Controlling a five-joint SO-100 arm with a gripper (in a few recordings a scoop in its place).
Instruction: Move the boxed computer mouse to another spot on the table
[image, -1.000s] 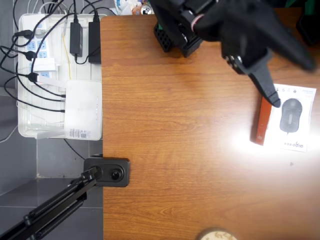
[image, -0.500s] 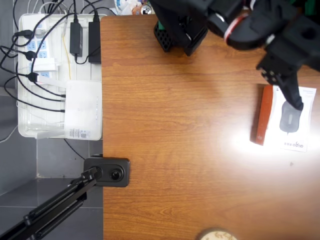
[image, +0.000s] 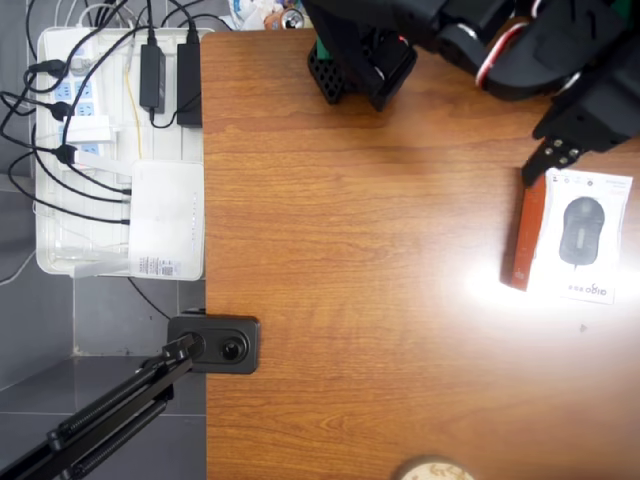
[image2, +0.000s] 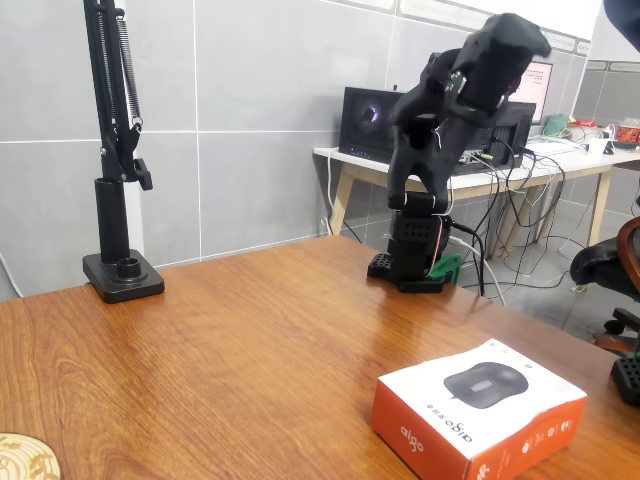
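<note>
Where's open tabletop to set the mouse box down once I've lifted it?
Bare table runs from the boxed computer mouse leftward, in the overhead view, to the edge beside the camera clamp. The lower stretch is free up to the round coaster. The crowded spot is around the arm's base.

1. The flat white rectangular retail box picturing a dark grey mouse (image2: 478, 412) bears the logo "aigo" in white on its orange-red side.
2. In the overhead view the same logo sits on its white top (image: 580, 236); smaller print is unreadable.
</note>
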